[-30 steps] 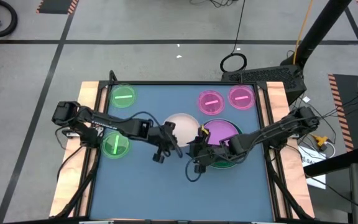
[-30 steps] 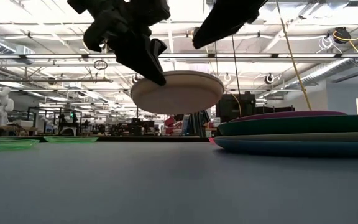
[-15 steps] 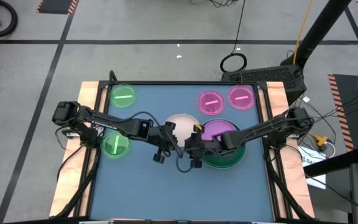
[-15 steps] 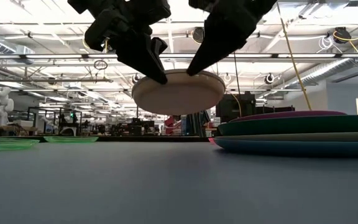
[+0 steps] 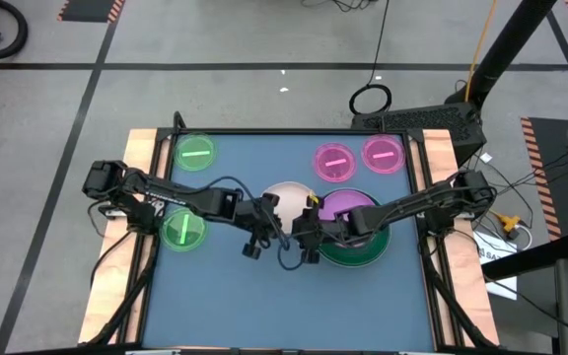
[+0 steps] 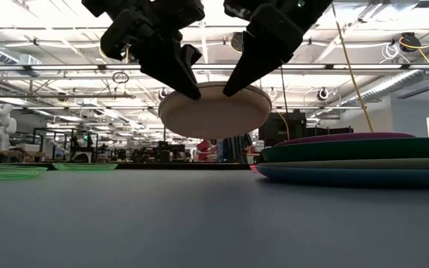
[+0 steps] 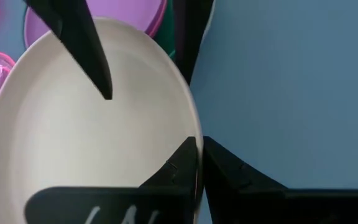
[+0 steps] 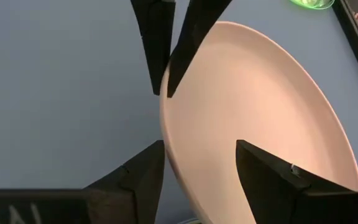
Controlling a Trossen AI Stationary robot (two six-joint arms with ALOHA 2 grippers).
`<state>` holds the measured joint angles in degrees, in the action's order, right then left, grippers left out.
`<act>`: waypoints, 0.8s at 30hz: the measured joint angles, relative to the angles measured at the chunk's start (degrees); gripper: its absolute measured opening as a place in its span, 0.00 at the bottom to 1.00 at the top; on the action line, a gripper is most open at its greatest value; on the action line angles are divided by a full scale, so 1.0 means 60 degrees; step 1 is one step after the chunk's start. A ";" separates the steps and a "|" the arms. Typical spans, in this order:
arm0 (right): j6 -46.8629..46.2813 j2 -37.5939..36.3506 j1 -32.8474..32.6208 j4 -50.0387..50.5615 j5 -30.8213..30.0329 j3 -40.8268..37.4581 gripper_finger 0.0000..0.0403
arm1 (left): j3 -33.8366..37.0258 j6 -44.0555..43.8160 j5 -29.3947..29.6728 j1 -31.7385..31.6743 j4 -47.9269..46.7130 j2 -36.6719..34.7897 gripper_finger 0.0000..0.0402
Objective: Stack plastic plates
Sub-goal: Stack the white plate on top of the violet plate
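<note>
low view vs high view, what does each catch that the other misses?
Only the low view: the white plate hangs clear above the table, and the stack beside it shows as separate layers, purple over dark green over lower plates.

Only the high view: the layout, with two small green plates on the left and two small pink plates at the far side.

Both: the left gripper shut on the white plate's rim, and the right gripper open close beside it at the same rim.
</note>
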<state>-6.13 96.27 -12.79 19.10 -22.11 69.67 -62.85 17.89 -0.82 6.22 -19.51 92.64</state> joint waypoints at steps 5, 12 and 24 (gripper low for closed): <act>0.0345 0.0000 -0.0005 -0.0012 0.0093 0.0000 0.42 | 0.0000 0.0036 -0.0073 0.0097 0.0011 0.0000 0.06; 0.0576 0.0000 -0.0002 -0.0006 0.0561 0.0000 0.20 | 0.0000 0.0044 -0.0107 0.0148 0.0100 0.0000 0.06; 0.0994 0.0000 -0.0171 0.0192 0.0420 0.0000 0.02 | -0.0019 0.0256 0.0160 0.0117 0.0616 0.0000 0.15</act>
<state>-0.16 96.27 -13.81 20.26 -19.59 69.67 -62.96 19.42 0.14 6.93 -15.81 92.64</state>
